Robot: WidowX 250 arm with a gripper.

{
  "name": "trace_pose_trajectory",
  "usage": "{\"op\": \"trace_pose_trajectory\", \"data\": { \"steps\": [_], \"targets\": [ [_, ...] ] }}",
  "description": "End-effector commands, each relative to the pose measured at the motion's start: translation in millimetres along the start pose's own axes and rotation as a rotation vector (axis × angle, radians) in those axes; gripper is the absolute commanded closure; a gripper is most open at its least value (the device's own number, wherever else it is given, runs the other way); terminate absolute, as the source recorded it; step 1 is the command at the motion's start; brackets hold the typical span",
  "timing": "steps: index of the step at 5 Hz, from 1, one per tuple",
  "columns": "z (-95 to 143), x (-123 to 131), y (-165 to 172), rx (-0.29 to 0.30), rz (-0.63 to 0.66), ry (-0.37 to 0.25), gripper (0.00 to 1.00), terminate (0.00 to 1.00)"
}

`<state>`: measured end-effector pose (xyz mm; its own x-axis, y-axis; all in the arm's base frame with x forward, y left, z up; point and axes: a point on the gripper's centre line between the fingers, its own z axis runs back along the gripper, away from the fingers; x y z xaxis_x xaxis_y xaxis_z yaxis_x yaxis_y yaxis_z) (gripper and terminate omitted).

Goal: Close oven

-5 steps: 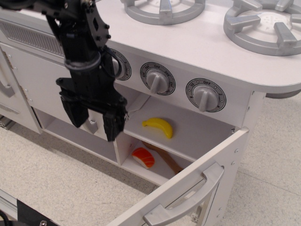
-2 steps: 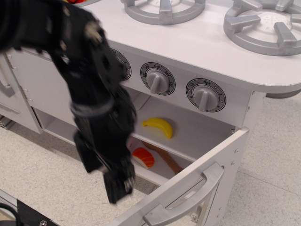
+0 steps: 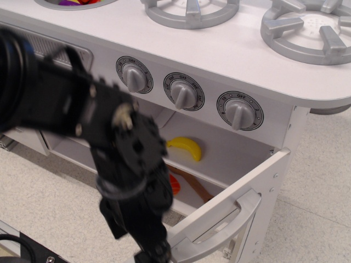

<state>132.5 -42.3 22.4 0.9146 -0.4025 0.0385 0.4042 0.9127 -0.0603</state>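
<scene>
observation.image: oven (image 3: 230,216) door open, claw (image 3: 151,249) (blurred) beside it.

White oven (image 3: 230,148) under three knobs; door (image 3: 241,192) swung wide open, grey bar handle (image 3: 219,233) facing outward.

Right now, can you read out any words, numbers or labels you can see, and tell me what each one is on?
"OFF": printed at the top of the dial ring around the right knob.
"OFF": at the top of the ring around the middle knob.
"OFF": at the top of the ring around the left knob, small but just legible.
The other marks round each ring are too small to read.
No other text shows on the oven.
</scene>
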Motion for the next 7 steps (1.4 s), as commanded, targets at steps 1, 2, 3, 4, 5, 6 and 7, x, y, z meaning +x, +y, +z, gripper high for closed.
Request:
{"op": "trace_pose_trajectory", "data": {
  "steps": [1, 2, 3, 4, 5, 6, 7],
  "targets": [
    [-11.5, 10.4, 23.9, 0.05, 0.096, -0.03, 0.0, 0.0],
    [-15.9, 16.1, 40.7, 0.068, 0.13, -0.033, 0.0, 0.0],
    [-19.0, 20.9, 55.8, 0.086, 0.164, -0.028, 0.0, 0.0],
    [-8.0, 26.9, 69.6, 0.082, 0.203, -0.039, 0.0, 0.0],
    [15.7, 36.7, 83.9, 0.076, 0.267, -0.074, 0.0, 0.0],
    [41.6, 35.7, 86.7, 0.055, 0.282, -0.113, 0.0, 0.0],
    [42.1, 24.5, 70.7, 0.047, 0.235, -0.084, 0.0, 0.0]
  ]
}}
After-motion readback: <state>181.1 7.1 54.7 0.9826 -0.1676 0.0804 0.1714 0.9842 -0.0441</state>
